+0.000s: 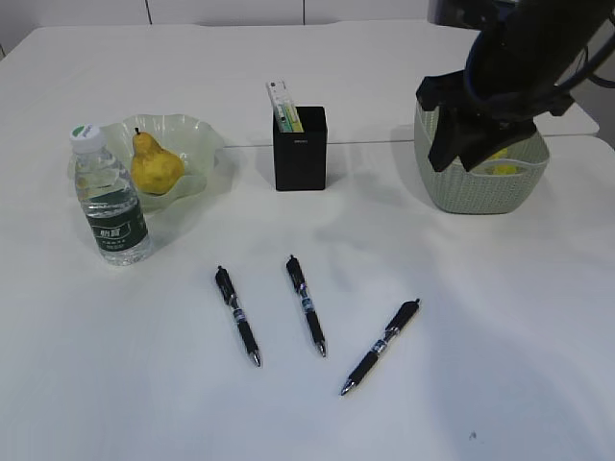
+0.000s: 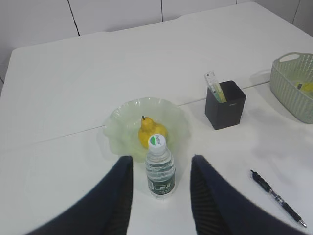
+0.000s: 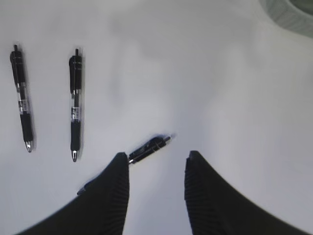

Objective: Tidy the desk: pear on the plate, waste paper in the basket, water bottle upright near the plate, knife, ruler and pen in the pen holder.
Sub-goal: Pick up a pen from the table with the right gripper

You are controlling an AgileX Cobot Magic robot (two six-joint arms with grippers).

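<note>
The water bottle [image 1: 110, 197] stands upright beside the plate [image 1: 197, 144], and the pear [image 1: 154, 165] sits on the plate. The black pen holder [image 1: 299, 149] has the ruler [image 1: 283, 104] sticking out next to a yellow-green strip; I cannot make out the knife. Three pens [image 1: 237, 316] [image 1: 307, 305] [image 1: 381, 348] lie on the desk [image 1: 500, 336]. Yellow waste paper [image 1: 502, 165] lies in the basket [image 1: 480, 187]. My right gripper [image 1: 459, 144] hangs in front of the basket, open and empty [image 3: 156, 155], with one pen [image 3: 149, 147] by its left fingertip. My left gripper [image 2: 161, 159] is open, apart from the bottle [image 2: 160, 169].
A seam between two tabletops runs behind the pen holder [image 2: 225, 105] and the basket [image 2: 293, 85]. In the right wrist view, two more pens [image 3: 22, 95] [image 3: 75, 107] lie side by side to the left, and the basket's rim [image 3: 288, 12] shows at the top right.
</note>
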